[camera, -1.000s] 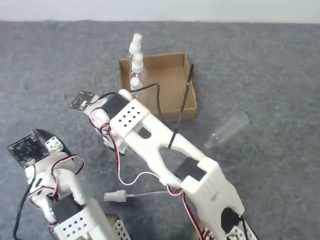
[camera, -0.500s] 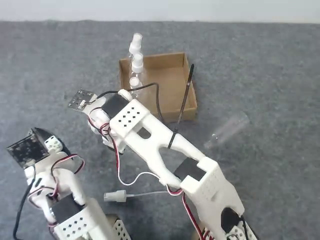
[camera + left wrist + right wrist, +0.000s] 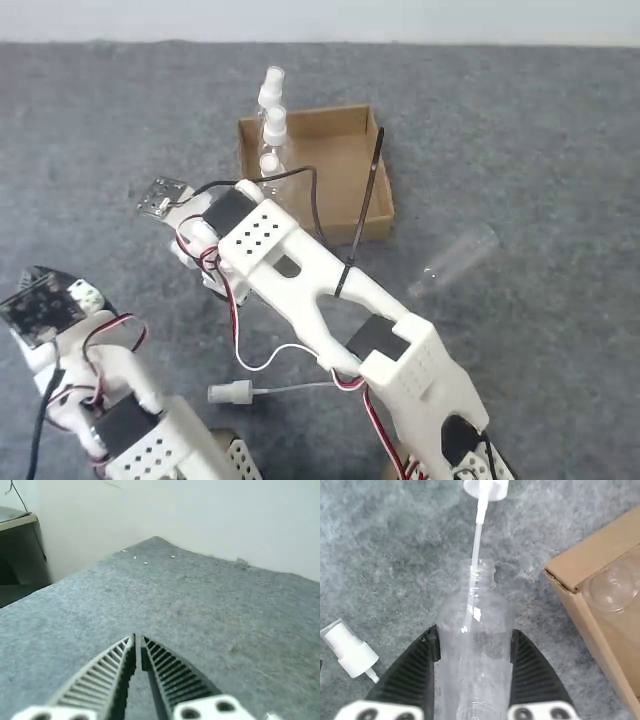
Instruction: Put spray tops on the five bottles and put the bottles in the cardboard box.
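Nearest of all, the left gripper (image 3: 139, 647) hung well above the grey worktop (image 3: 520, 150) with its jaws pressed together on nothing. A little farther in, a loose spray top (image 3: 230, 392) lay flat on the worktop with its long thin tube pointing right. Past that, the right gripper (image 3: 474, 632) had its jaws squeezed around a clear bottle (image 3: 475, 645), just off the near left corner of the cardboard box (image 3: 340, 170). Another spray top (image 3: 486, 487) was only partly in this bottle: its tube went down through the neck, but the white cap sat well above the neck and nothing seemed to hold it. Over to the right, an empty bottle (image 3: 455, 262) lay on its side, well apart from the box. At the far side, three bottles (image 3: 272, 122) with tops on stood in a row along the left wall of the box. The job looked a bit more than half done. The loose cap could tip out if the held bottle got tilted, because it was not pushed down yet. The smooth bottle could slip from the jaws when something pressed on it. The box wall was close, so a bump there could knock over the standing bottles.
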You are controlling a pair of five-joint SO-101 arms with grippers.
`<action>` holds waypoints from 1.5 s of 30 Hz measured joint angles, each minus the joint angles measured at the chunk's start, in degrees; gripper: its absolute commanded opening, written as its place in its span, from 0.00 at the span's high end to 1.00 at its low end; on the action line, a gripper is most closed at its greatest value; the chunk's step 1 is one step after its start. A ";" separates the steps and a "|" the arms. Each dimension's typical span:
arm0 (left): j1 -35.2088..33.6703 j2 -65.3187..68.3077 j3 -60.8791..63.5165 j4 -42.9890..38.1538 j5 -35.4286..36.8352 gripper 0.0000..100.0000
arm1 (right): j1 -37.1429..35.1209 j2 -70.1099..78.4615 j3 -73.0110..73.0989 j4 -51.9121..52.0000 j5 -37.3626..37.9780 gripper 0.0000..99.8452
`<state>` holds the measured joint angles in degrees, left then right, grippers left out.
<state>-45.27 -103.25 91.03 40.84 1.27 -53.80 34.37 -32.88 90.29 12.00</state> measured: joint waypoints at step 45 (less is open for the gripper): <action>8.62 0.00 -8.70 25.41 -11.25 0.91 | 0.62 -72.97 32.00 8.44 -2.02 0.99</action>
<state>-36.66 -103.25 82.33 66.24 -9.98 -53.19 -38.59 -0.88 98.73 9.98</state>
